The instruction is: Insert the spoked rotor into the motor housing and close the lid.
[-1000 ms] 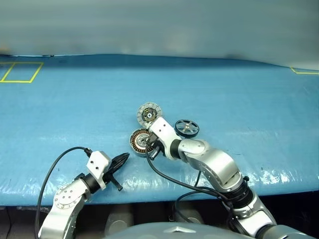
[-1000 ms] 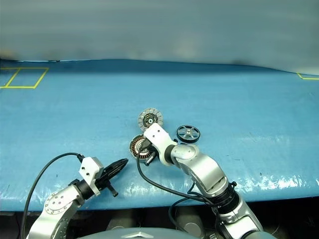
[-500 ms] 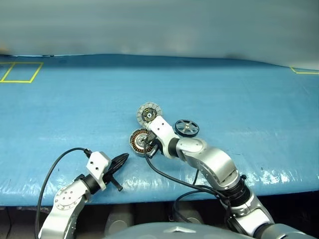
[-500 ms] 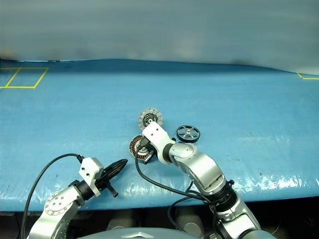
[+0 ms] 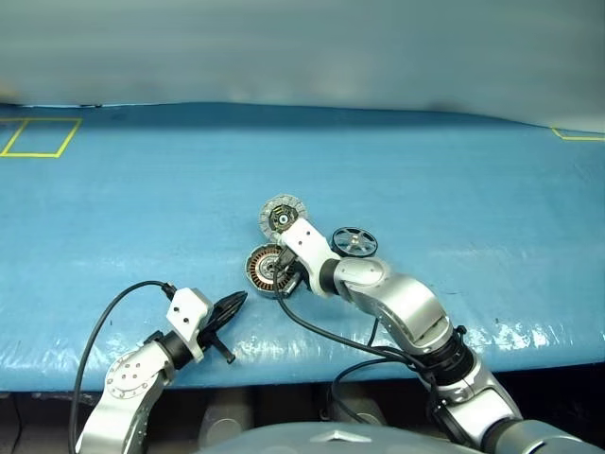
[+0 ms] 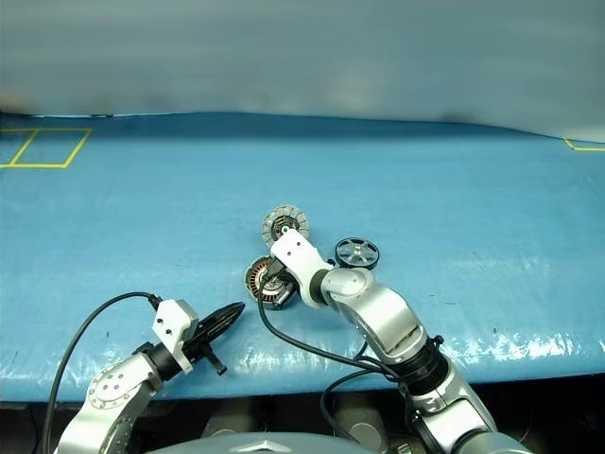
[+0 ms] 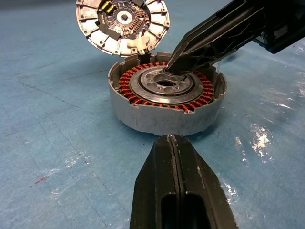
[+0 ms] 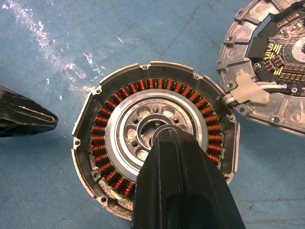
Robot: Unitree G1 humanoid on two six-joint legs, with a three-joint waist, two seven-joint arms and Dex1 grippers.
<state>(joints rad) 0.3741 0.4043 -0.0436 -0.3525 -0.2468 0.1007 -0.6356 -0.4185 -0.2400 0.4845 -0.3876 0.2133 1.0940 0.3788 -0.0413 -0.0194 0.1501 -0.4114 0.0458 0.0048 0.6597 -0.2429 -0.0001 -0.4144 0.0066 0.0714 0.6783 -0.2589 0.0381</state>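
Resting open on the blue counter (image 5: 142, 208): motor housing (image 7: 164, 98), lid (image 7: 123, 21) swung back at its rim. Pressing closed right fingers (image 7: 174, 67) onto the housing's centre hub. Hovering just beside the housing, left fingers (image 7: 174, 143) shut, empty. Lying apart beside the right arm: spoked rotor (image 5: 354, 242).

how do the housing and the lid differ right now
The housing is a walled can ringed inside with copper coils; the lid is a flat disc of pale silver segments around a dark centre. The right gripper has its shut tips in the housing's hub; the lid is untouched. Both are round, grey metal, joined at the rim.
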